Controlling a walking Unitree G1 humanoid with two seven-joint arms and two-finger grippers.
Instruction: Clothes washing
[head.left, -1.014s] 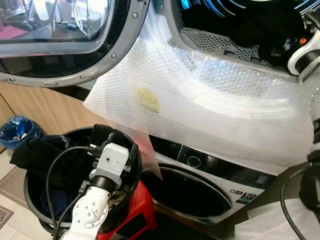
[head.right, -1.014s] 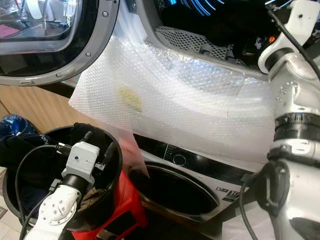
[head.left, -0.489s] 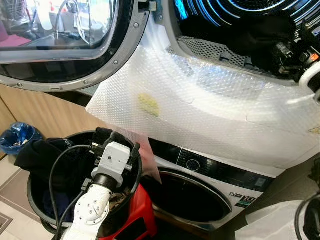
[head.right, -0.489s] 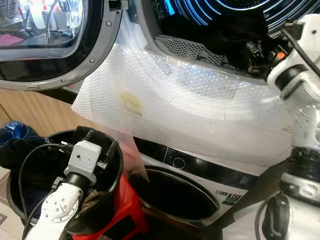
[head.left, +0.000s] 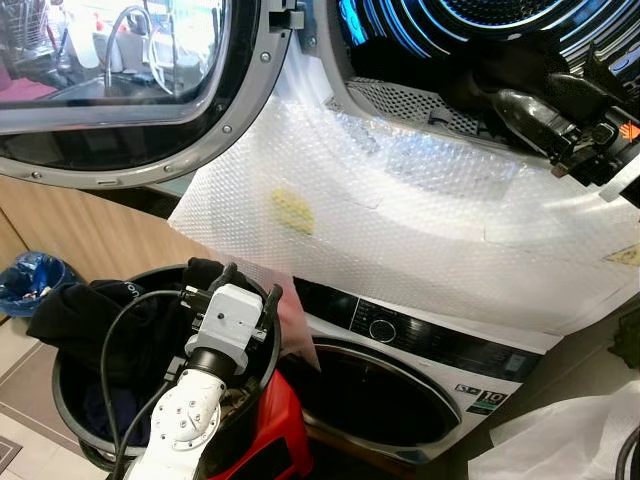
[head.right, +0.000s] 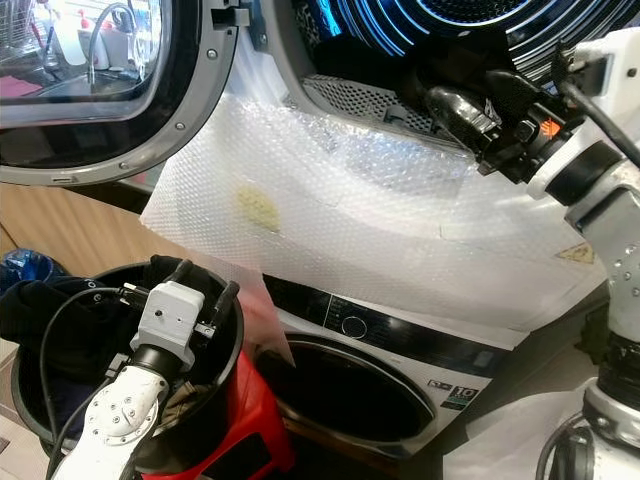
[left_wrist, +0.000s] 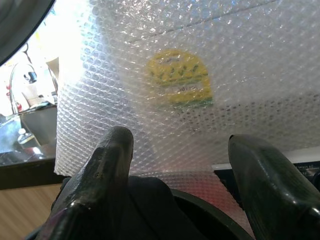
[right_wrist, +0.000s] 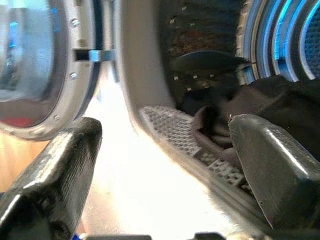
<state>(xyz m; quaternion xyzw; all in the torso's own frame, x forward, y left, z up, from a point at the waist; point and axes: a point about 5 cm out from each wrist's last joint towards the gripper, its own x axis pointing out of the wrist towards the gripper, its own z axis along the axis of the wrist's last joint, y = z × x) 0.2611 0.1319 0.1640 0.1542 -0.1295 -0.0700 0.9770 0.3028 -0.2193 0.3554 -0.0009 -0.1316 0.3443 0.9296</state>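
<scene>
The upper machine's drum (head.left: 470, 30) stands open, its round door (head.left: 110, 90) swung to the left. Dark clothes (head.left: 480, 65) lie inside, also seen as dark clothes (right_wrist: 280, 100) in the right wrist view. My right gripper (head.left: 545, 105) is at the drum's mouth just above the lower rim, open, with nothing between its fingers (right_wrist: 275, 160). My left gripper (head.left: 250, 283) hovers over the black basket (head.left: 60, 400), open and holding nothing. A heap of dark clothes (head.left: 90, 305) fills the basket to the left of that gripper.
Bubble wrap (head.left: 400, 220) with a yellow sticker (left_wrist: 177, 82) hangs over the upper machine's front. Below it is a lower machine with an open round port (head.left: 380, 400). The basket sits beside a red object (head.left: 285, 440). A blue bin (head.left: 30, 280) stands at the far left.
The head view has tilted upward, showing more of the drum. My right gripper has drawn back toward the drum's mouth, and its fingers now show. The left arm has stayed over the basket.
</scene>
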